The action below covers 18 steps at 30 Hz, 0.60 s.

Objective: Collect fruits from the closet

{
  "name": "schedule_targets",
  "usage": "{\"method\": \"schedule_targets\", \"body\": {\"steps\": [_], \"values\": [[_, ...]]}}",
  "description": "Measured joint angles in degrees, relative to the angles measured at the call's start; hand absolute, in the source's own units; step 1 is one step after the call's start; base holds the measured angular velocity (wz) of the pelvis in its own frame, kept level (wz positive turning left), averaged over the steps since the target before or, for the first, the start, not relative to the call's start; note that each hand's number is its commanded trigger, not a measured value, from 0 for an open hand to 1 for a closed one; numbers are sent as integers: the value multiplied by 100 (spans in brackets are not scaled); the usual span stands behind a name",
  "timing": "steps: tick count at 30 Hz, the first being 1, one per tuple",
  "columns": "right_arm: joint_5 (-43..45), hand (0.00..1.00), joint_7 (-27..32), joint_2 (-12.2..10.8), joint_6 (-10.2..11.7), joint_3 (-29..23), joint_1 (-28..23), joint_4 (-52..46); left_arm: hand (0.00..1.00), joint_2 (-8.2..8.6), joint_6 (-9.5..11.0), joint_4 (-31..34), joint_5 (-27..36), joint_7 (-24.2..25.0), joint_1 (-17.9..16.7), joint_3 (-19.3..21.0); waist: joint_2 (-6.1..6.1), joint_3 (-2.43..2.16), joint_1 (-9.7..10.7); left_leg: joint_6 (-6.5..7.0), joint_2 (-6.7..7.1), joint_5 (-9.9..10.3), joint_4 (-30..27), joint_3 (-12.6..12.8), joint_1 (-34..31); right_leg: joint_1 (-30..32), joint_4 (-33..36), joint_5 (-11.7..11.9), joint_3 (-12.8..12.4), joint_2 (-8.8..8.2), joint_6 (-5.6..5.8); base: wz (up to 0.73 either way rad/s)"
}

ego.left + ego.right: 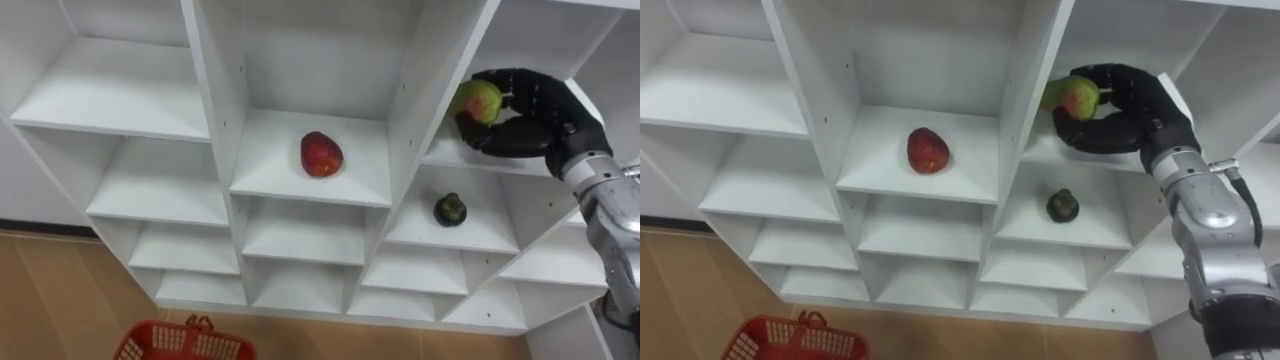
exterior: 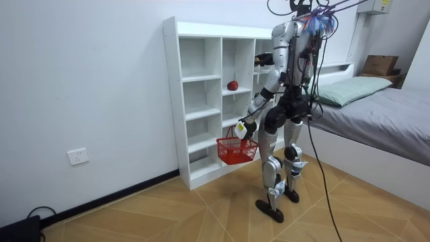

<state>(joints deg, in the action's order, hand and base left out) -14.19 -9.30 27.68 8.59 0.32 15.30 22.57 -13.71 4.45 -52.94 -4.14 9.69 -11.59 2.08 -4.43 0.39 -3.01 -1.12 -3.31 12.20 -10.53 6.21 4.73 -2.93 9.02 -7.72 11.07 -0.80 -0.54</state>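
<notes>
Green-red fruit was clasped by the right hand in the closet's upper right compartment, apparently for lift-out; red basket was gripped low by the left hand, likely for drop-in.

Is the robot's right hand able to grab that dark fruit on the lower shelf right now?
Probably not yet: the right hand is curled round a green-red fruit. The dark fruit itself sits unblocked just below.

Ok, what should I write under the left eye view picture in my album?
Right hand grips a green-red fruit in the white closet, red basket below.
</notes>
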Motion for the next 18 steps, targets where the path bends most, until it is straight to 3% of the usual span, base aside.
{"method": "schedule_targets", "body": {"steps": [10,13,18], "values": [[140,100,61,-119,3,-163,-1050,-1168,100,27,30,18,-28,-160,146,-9,26,-40,234,2,-3,1,-11,119,-76,123,74,-2,-132,-7,1,-4],[408,100,39,-188,7,-191,-1348,-1388,100,27,53,17,-45,-182,296,0,-6,-69,299,3,-10,0,-53,165,-200,251,104,8,-162,-7,0,-3],[453,100,57,-269,17,-218,-1809,-1567,100,30,167,47,-11,-179,511,-4,-91,-66,340,2,-17,0,-80,225,-196,318,148,9,-237,-2,-2,-7]]}}
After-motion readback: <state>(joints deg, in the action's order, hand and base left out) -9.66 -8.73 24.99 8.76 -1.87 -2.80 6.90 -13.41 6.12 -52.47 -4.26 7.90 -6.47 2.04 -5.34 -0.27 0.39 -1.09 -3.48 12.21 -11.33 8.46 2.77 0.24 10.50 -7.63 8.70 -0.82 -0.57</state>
